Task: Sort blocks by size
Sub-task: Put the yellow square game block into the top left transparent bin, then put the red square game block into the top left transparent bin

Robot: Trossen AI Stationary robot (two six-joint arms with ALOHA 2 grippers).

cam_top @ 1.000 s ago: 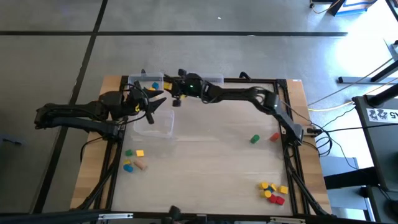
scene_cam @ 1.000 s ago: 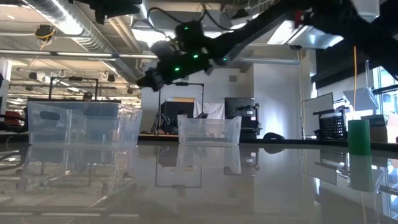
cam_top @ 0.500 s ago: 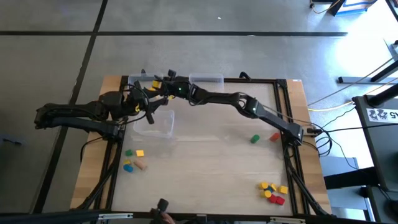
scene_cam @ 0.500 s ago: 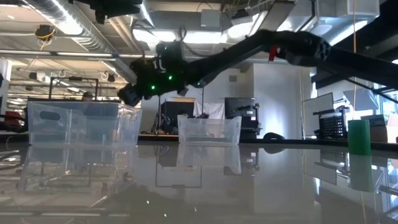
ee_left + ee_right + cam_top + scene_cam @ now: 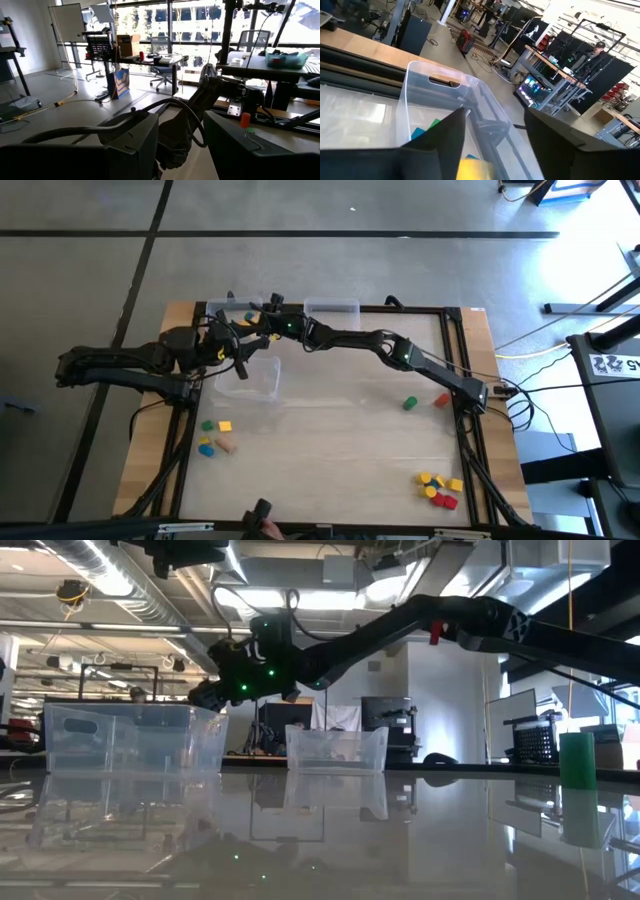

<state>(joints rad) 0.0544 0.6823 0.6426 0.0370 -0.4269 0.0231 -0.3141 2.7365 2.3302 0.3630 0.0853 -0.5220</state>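
Note:
My right gripper [image 5: 258, 320] reaches across the far edge and hangs open over the far-left clear bin [image 5: 240, 313], just above its rim in the low view [image 5: 212, 695]. Blue and green blocks [image 5: 426, 127] lie in that bin. A yellow block [image 5: 472, 167] shows in the gap beside one finger. My left gripper [image 5: 242, 355] is open and empty above the nearer clear bin [image 5: 258, 380]. Loose blocks lie on the table at near left [image 5: 215, 436], mid right [image 5: 409, 403] and near right [image 5: 438, 488]. My right gripper stands open around the yellow block [image 5: 472, 167], which sits close to one finger [image 5: 440, 145]. I cannot tell whether that finger touches the block or whether the block lies in the bin below.
A third clear bin [image 5: 331, 309] stands at the far middle, also seen in the low view [image 5: 336, 748]. A green block [image 5: 577, 760] stands close at the right of the low view. The wooden frame [image 5: 470, 380] borders the table.
My right gripper has gone along the far edge toward the table's left, from between the far bins to over the far-left bin, and has sunk a little toward its rim. It has been nearly still for the last half second.

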